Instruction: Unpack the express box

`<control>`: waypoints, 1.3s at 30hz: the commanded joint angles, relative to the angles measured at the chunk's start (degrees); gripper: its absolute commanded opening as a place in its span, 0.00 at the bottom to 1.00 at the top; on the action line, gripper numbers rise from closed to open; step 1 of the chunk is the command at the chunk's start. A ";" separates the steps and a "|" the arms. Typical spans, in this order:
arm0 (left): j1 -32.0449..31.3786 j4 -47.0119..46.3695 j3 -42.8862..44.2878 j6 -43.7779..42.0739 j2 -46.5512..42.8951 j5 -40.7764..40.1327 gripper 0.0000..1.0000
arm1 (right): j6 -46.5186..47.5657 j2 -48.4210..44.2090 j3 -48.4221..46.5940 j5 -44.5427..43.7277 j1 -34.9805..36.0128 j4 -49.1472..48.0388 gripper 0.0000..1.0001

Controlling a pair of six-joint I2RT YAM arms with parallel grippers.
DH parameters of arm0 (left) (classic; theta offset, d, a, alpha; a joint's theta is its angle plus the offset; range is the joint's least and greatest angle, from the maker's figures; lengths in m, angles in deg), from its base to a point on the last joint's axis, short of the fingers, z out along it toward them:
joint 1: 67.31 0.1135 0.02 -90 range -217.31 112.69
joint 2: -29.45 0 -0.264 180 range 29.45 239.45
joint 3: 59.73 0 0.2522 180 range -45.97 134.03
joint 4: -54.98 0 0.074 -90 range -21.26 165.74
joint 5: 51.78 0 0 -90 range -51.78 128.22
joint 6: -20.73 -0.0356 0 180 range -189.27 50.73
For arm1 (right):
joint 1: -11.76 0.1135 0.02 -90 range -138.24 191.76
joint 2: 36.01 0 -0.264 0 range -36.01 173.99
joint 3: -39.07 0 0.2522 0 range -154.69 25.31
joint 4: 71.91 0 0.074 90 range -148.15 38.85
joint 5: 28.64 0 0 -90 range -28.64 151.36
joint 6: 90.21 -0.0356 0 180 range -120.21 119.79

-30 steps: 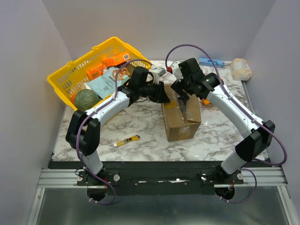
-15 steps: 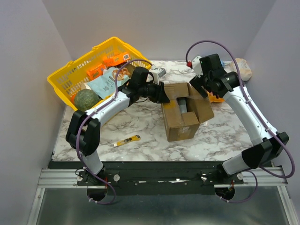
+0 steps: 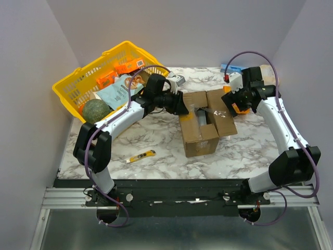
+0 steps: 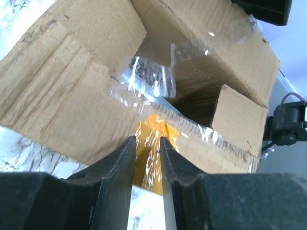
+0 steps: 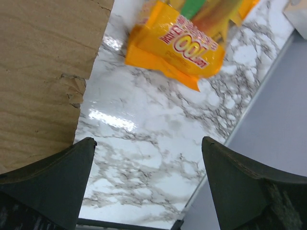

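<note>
Express box (image 3: 200, 130) stands mid-table, top flaps splayed open, between both arms.

What lies inside is grey and elongated. The left gripper (image 4: 147, 139) straddles a yellow-taped edge of the box with only a narrow gap, and whether it presses the cardboard cannot be told; from above, the wrist hides that contact. The right gripper (image 5: 147, 140) is spread wide and empty over bare marble table (image 3: 156, 136), just beside the right flap. Its wrist view shows an orange snack packet (image 5: 180, 43), cut off at the top.
</note>
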 commanded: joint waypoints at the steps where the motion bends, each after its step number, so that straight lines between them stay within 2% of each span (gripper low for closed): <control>1: -0.11 7.71 0.18 -4.15 2.23 0.28 0.41 | -1.87 -1.23 -2.28 9.23 0.58 -3.36 1.00; 4: -0.11 7.19 3.34 -7.58 -1.02 3.80 0.44 | -1.18 -0.71 -8.08 0.08 0.50 -4.08 1.00; 6: -0.11 6.49 5.19 -8.99 -4.09 5.04 0.46 | 1.11 -1.58 -10.80 0.48 0.14 -4.69 1.00; 10: -0.11 7.96 9.23 -10.23 -6.91 5.67 0.48 | 1.21 -3.34 -13.18 8.28 0.14 -6.01 1.00; 14: -0.11 15.08 12.48 -8.48 -7.27 -3.19 0.50 | -1.15 -3.61 -12.75 15.51 0.14 -8.29 1.00; 15: -0.11 16.58 12.31 -8.03 -7.35 -8.00 0.51 | -1.86 -3.43 -12.49 16.91 0.14 -8.91 1.00; 18: -0.11 21.76 11.35 -9.34 -7.18 -10.33 0.54 | -4.85 -0.36 -13.80 23.41 0.14 -7.25 1.00; 22: -0.11 26.95 11.35 -11.71 -6.74 -7.97 0.54 | -9.25 2.46 -11.27 23.26 0.06 -6.18 1.00; 27: -0.55 26.87 12.13 -11.72 -6.48 -9.10 0.56 | -10.30 2.81 -6.69 23.95 0.14 -4.97 0.98; 29: -1.17 27.57 13.10 -11.28 -5.25 -11.20 0.57 | -11.53 2.99 -5.28 29.02 -0.38 -3.91 0.84; 30: -1.34 27.84 13.36 -11.02 -4.63 -12.08 0.58 | -12.32 2.81 -4.84 30.36 -0.47 -3.91 0.61; 32: -1.43 29.50 14.06 -10.14 -2.45 -14.45 0.60 | -15.12 1.85 -3.26 33.08 -1.08 -4.26 0.37; 33: -1.43 30.12 14.42 -10.23 -1.56 -14.64 0.60 | -16.36 0.28 -2.39 33.18 -1.43 -4.43 0.17; 36: -1.61 32.14 16.44 -11.28 2.04 -17.09 0.60 | -20.93 -3.51 3.14 32.22 -3.28 -5.49 0.01; 39: -1.61 32.76 20.74 -12.68 6.17 -16.50 0.58 | -25.50 -9.65 10.17 33.61 -5.83 -6.28 0.00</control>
